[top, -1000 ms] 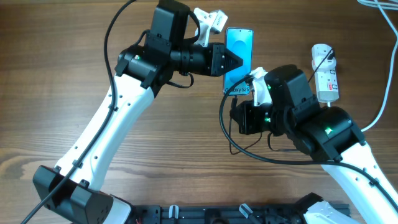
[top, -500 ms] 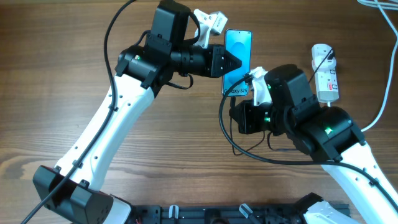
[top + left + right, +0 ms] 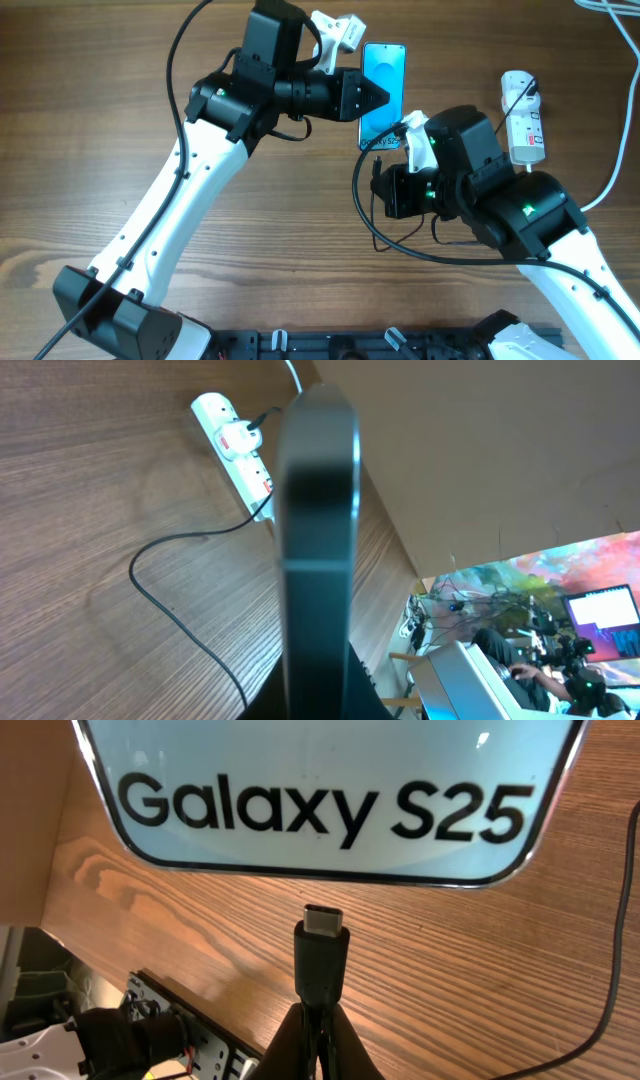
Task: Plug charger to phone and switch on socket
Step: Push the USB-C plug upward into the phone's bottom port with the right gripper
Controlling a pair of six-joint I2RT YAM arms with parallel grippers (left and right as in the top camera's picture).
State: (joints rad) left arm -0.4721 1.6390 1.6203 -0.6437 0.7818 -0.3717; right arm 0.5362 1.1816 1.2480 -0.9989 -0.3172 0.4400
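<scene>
Left gripper (image 3: 381, 100) is pinched on the phone (image 3: 385, 70) at upper centre of the overhead view. The phone's long axis runs top to bottom of the frame. "Galaxy S25" reads clearly on its white end, which faces down-frame. Right gripper (image 3: 318, 1035) is clamped on the charger (image 3: 322, 948), tip pointing straight up at that labelled edge, with a sliver of gap between them. The socket (image 3: 526, 125) lies lengthwise near the right edge, well apart. There is bare table (image 3: 90, 120) all across the left.
</scene>
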